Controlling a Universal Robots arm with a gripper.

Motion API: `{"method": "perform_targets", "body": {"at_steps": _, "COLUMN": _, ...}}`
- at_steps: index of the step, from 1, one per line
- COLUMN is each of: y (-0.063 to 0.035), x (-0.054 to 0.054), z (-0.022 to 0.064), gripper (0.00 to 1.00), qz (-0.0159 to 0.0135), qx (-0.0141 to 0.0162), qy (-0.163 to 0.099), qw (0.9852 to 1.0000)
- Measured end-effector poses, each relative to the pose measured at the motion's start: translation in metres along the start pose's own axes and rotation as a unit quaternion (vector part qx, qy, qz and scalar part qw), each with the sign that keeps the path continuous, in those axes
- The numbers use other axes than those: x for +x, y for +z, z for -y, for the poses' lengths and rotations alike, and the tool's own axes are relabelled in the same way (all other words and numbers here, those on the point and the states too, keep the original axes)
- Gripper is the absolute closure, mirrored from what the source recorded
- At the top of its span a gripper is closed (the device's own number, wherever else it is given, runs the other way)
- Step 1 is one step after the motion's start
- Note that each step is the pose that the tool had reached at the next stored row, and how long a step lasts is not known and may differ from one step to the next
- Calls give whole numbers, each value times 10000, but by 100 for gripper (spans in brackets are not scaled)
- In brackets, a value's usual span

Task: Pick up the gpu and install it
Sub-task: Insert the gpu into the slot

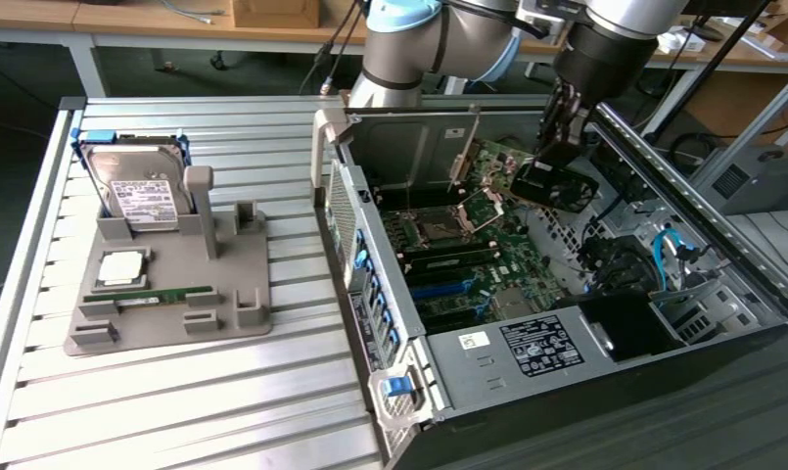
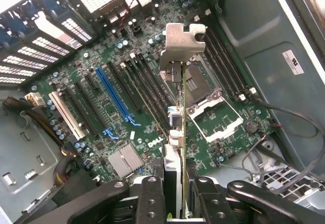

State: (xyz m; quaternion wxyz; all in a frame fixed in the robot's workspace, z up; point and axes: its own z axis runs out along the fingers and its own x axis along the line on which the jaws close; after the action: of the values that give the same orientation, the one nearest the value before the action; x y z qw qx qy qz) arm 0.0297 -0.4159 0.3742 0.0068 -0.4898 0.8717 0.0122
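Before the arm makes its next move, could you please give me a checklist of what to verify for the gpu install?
1. Grip: gpu clamped edge-on in the end effector: ok.
2. Access: case open, motherboard exposed: ok.
3. Slot: blue slot empty: ok.
4. Alignment over the blue slot: not ok; in the wrist view the card runs beside the CPU socket.
5. Seating: not ok; the card hangs above the board.
6. Card's contact edge undamaged: cannot tell.
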Motion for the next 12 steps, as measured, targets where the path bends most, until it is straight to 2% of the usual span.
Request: {"method": "perform_targets", "body": {"at_steps": 12, "y": 1, "x": 0, "z": 0, "gripper": 73, "qz": -3, "qx": -6, "qy": -256, "qw": 9997}}
